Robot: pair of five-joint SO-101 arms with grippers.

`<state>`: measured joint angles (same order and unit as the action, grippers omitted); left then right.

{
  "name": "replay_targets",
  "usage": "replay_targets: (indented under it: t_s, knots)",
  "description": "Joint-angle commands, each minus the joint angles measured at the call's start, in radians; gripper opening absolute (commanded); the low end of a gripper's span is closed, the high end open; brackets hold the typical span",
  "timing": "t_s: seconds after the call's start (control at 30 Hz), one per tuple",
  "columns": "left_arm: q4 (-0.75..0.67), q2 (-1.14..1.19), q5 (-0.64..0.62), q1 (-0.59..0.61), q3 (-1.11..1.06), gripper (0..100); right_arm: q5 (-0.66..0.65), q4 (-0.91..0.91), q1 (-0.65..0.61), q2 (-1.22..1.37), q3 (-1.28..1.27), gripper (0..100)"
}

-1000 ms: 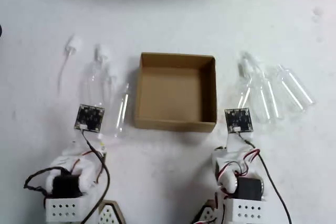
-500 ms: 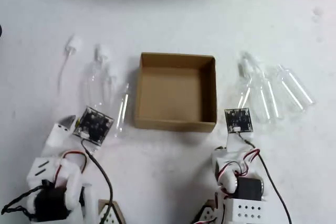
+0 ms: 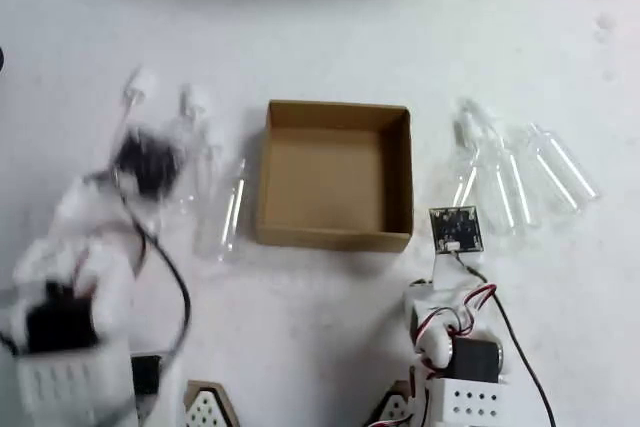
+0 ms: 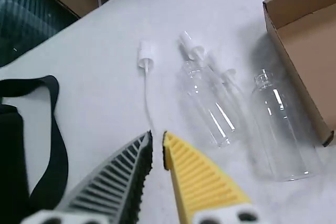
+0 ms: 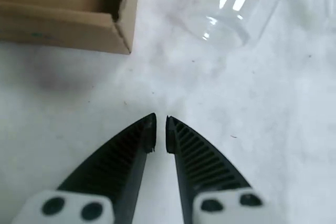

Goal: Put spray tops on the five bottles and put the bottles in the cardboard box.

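High view, holdings as they lie, largest first.

1. White table (image 3: 330, 37). It is smooth, so I judge that things could slide on it.
2. Open brown cardboard box (image 3: 338, 175), at centre, with no bottle inside.
3. My left gripper (image 4: 156, 141), grey and yellow ribbed jaws, a narrow slit apart and holding nothing, just near of item 6. Risk: at this width it would shove the top away rather than straddle it.
4. My right gripper (image 5: 160, 125), black jaws, equally narrow and empty, by the box's near right corner.
5. Clear plastic bottles, lying down: a touching group (image 3: 510, 187) right of the box, and an uncapped bottle (image 4: 283, 129) just left of it. Risk: one nudge could roll them or drag a neighbour.
6. Loose white spray top (image 4: 146, 59), far left. Risk: its thin tube may bend or miss the neck.
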<state>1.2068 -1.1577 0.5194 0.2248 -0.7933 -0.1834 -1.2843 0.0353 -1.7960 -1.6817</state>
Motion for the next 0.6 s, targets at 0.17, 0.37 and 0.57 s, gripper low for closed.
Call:
replay_targets:
  t_s: [0.17, 0.37, 0.57]
  knots:
    - [0.084, 0.871, -0.264, -0.016, 0.695, 4, 0.0, 0.016, 0.008, -0.004, -0.009, 1.6]
    - [0.084, 1.168, -0.46, -0.015, 0.899, 18, 0.0, 0.016, 0.008, -0.004, -0.009, 1.6]
    - [0.078, 1.399, -0.58, -0.025, 1.051, 18, 0.0, 0.016, 0.008, -0.004, -0.009, 1.6]
